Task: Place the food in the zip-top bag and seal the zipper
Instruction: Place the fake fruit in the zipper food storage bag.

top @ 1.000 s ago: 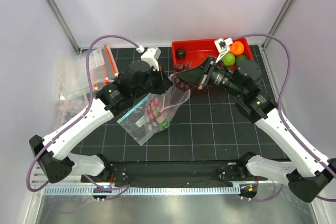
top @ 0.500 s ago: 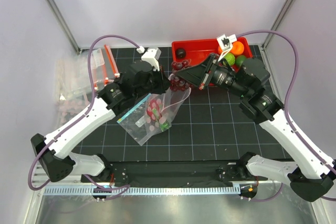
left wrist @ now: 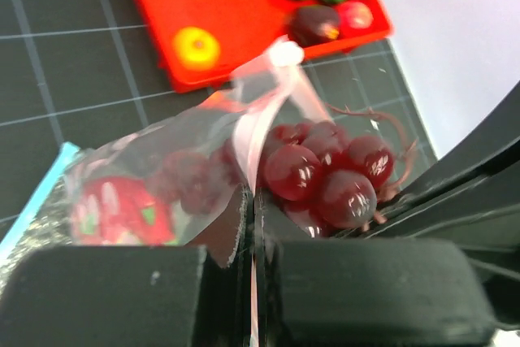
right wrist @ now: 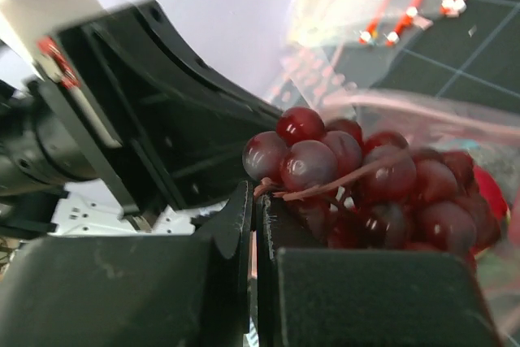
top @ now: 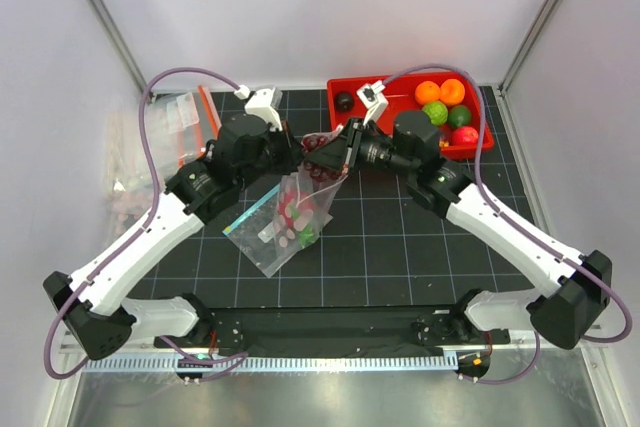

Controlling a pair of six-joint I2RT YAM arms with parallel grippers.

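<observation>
Grapes (left wrist: 325,172) hang at the bag's (top: 272,237) open mouth, right claw (right wrist: 253,217) clamped shut on their stem. Left claw (left wrist: 250,229) pinches the bag's rim (held up off the bench (top: 400,237)); pink fruit (left wrist: 122,213) lies inside, red tray (top: 390,92) beyond.

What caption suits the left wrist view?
Left hand pinching the mouth of a clear plastic zip-top bag, with a dark red grape bunch at its opening and a red plastic tray behind.

Glossy smooth grape bunch (left wrist: 329,172); thin clear plastic zip-top bag (left wrist: 154,148); shiny plastic tray (left wrist: 236,14)
</observation>
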